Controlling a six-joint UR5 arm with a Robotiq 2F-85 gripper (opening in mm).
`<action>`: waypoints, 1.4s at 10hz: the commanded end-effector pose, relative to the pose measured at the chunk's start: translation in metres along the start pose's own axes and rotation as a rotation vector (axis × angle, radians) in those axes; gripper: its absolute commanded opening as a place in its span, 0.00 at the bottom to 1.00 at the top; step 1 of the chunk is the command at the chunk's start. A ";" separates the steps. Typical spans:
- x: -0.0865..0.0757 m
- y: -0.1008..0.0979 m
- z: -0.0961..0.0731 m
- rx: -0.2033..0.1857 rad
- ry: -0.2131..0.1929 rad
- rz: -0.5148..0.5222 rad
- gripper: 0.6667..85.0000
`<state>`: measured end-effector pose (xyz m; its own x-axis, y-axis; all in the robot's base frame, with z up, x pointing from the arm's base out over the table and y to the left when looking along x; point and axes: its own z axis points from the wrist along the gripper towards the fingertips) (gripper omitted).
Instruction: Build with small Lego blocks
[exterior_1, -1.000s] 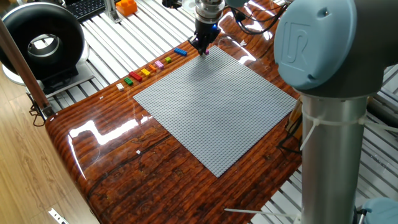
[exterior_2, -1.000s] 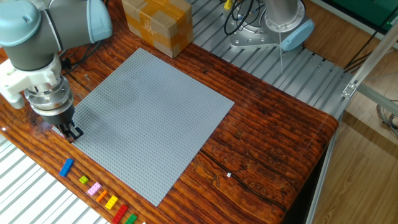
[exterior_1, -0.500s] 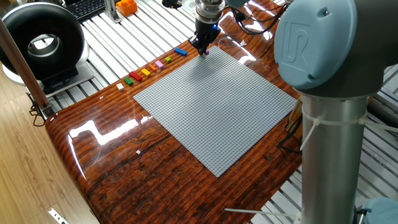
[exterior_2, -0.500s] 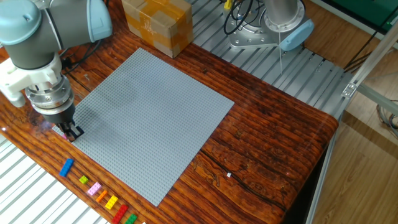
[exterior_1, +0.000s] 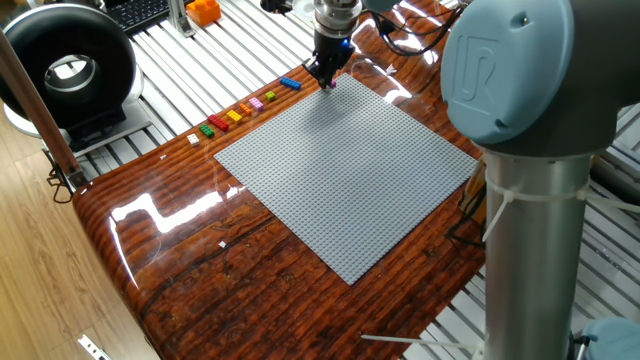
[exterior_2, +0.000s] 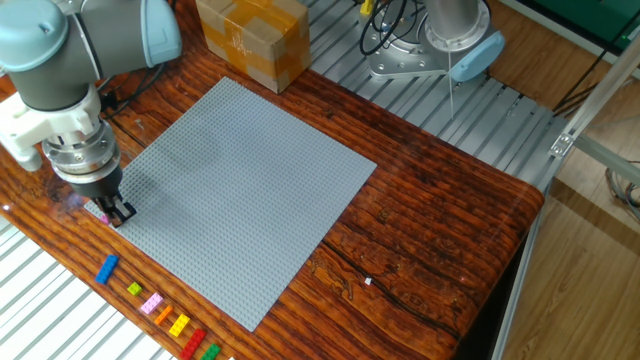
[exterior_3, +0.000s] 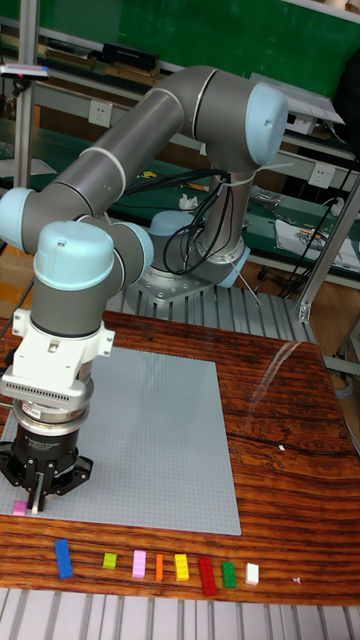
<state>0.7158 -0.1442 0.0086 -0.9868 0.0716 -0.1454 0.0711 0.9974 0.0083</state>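
Note:
The grey baseplate (exterior_1: 350, 170) (exterior_2: 240, 190) (exterior_3: 160, 440) lies on the wooden table. My gripper (exterior_1: 326, 83) (exterior_2: 114, 213) (exterior_3: 37, 503) points straight down at one corner of it, its fingers together. A pink Lego block (exterior_3: 19, 508) (exterior_2: 102, 216) sits just beside the fingertips at that corner; whether they touch is unclear. The other small Lego blocks lie in a row along the table edge: blue (exterior_3: 64, 558) (exterior_2: 106, 268) (exterior_1: 290, 83), lime (exterior_3: 110, 562), pink (exterior_3: 139, 564), orange (exterior_3: 159, 567), yellow (exterior_3: 181, 567), red (exterior_3: 207, 575), green (exterior_3: 229, 574), white (exterior_3: 252, 573).
A cardboard box (exterior_2: 252, 35) stands beyond the plate's far corner. My arm's base (exterior_2: 440, 40) sits on the slatted bench. A black round device (exterior_1: 65, 65) and an orange object (exterior_1: 203, 11) are off the table. My arm's column (exterior_1: 530, 200) rises at the table side.

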 end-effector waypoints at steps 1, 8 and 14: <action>-0.002 0.002 0.001 -0.016 -0.014 0.011 0.00; -0.008 0.001 0.000 -0.024 -0.037 0.009 0.00; -0.008 0.005 0.001 -0.041 -0.035 0.038 0.00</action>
<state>0.7233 -0.1424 0.0076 -0.9799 0.0884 -0.1788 0.0838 0.9959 0.0335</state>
